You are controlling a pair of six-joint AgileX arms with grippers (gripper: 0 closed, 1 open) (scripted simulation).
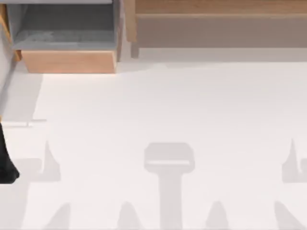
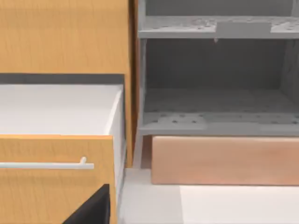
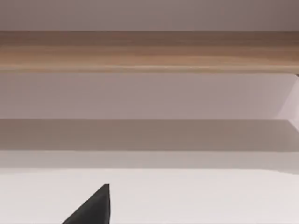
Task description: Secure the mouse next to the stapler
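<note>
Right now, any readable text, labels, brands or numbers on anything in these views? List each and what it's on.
None: there is no readable text in these views.
The wooden drawer front carries only a plain bar handle, no label.
The grey shelf unit shows pale speckles, not lettering.
The wooden ledge and the white table are unmarked.

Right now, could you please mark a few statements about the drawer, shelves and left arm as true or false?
1. The drawer is shut. False: it stands open, its white inside showing.
2. The handle on the drawer's wooden front is white. True.
3. The shelves beside the drawer are grey. True.
4. The left arm is at the right edge of the table. False: it is at the left edge.
</note>
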